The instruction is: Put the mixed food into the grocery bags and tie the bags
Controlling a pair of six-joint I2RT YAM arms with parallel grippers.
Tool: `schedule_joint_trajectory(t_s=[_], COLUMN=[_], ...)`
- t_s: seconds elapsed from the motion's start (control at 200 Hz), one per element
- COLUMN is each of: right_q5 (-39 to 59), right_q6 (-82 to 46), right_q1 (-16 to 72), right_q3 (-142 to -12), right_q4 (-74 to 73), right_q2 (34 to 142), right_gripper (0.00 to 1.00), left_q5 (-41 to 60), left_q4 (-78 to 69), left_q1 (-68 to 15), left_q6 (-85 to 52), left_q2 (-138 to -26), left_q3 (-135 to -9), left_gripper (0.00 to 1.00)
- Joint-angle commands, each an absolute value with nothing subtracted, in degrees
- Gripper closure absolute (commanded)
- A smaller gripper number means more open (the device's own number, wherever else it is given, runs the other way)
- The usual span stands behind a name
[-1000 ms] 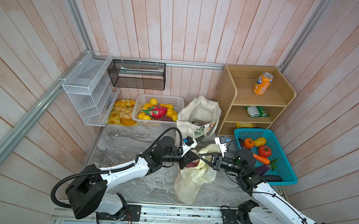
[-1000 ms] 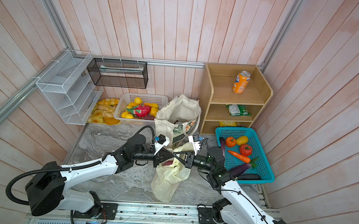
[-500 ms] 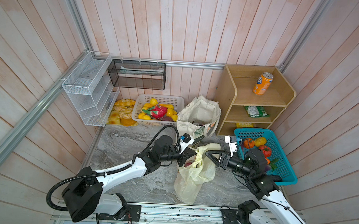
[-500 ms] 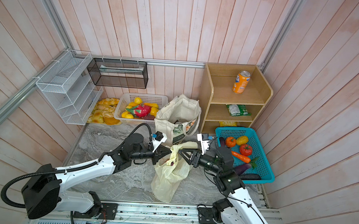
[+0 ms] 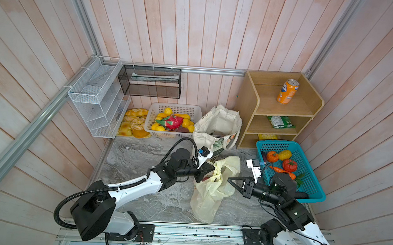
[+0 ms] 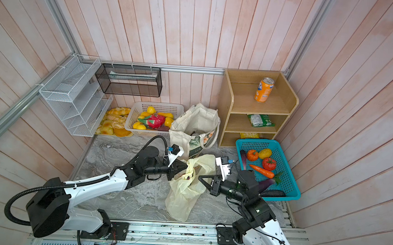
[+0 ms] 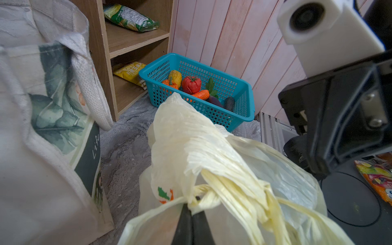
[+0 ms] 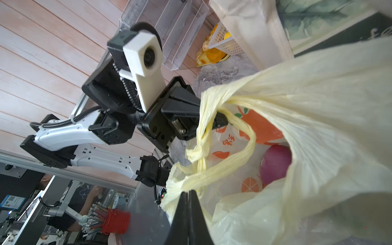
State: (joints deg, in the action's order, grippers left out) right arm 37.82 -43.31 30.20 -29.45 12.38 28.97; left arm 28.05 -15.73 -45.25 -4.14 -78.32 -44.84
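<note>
Left wrist view: left gripper clamped on bag handle, right gripper closed

Left fingers are pressed together with a twisted handle strand of the pale-yellow plastic bag pinched at the tips. The bag body spreads out ahead of them. In a top view the bag sits on the marble table between the two grippers, left gripper at its mouth, right gripper just beside the opposite side. In the right wrist view the right fingers are closed with their tips against a handle strand; can't tell if plastic is pinched. A purple item sits inside the bag, just past the right tips. The canvas tote stands upright just behind the left gripper.
</note>
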Motion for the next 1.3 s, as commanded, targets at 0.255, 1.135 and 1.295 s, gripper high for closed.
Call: schedule_joint_trajectory(t_s=[0.255,1.135,1.295], right_q5=[29.7,26.1,33.9], right_q6=[-46.9,-42.8,-40.9], right_q1=[40.8,34.5,22.2], right_q3=[-25.2,-30.9,-33.4], right_q4=[3.3,7.4,12.0], right_q2=[34.4,37.5,34.0], right_gripper=[0.68,1.00,1.00], left_q5=[28.5,27.4,28.5], left_q4=[-15.0,-12.6,-12.5], left_q1=[-45.1,-43.3,-40.7], left_q6=[-4.0,-6.4,-6.9], left_q2=[-79.1,-75.8,-73.4], left_q3=[-46.5,-46.8,-45.1], left_gripper=[1.00,1.00,1.00])
